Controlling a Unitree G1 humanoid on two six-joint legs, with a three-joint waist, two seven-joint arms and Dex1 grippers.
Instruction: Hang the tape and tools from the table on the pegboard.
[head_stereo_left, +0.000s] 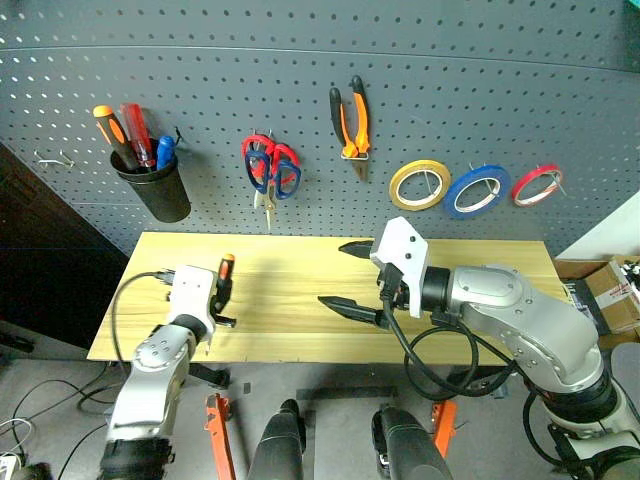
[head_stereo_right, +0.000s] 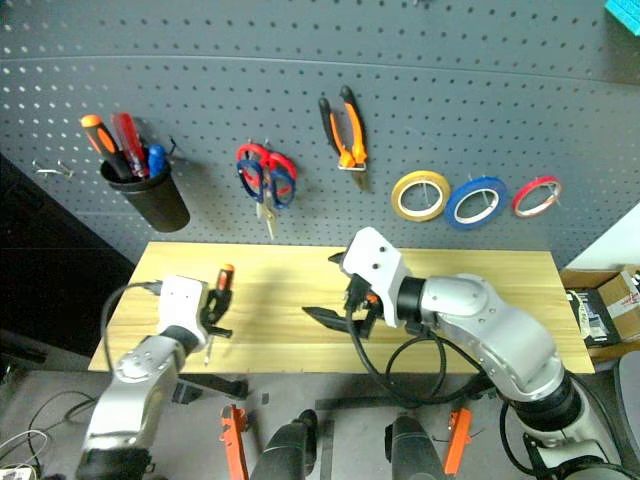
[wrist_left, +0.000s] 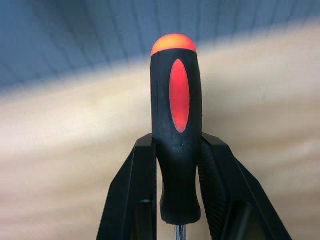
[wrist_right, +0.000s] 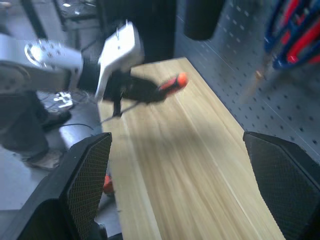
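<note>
Status: blue tape (head_stereo_left: 476, 191), dark-blue-handled scissors (head_stereo_left: 270, 172) and orange-and-black pliers (head_stereo_left: 351, 122) hang on the pegboard (head_stereo_left: 300, 60). Remaining item: the screwdriver (head_stereo_left: 223, 279), pinched at its handle between the left gripper (head_stereo_left: 222, 300) fingers, apparently lifted clear of the table (head_stereo_left: 480, 280). The right gripper (head_stereo_left: 350, 275) stands spread wide and empty, well apart from it over bare tabletop. The black cup (head_stereo_left: 155, 185) of screwdrivers hangs above and beyond the left gripper and looks the likely destination

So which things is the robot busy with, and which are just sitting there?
Part of the job:
screwdriver, held in the left gripper
blue tape, orange pliers and blue scissors, already on the pegboard
table
black cup

Just there:
yellow tape
red tape
red scissors
</note>
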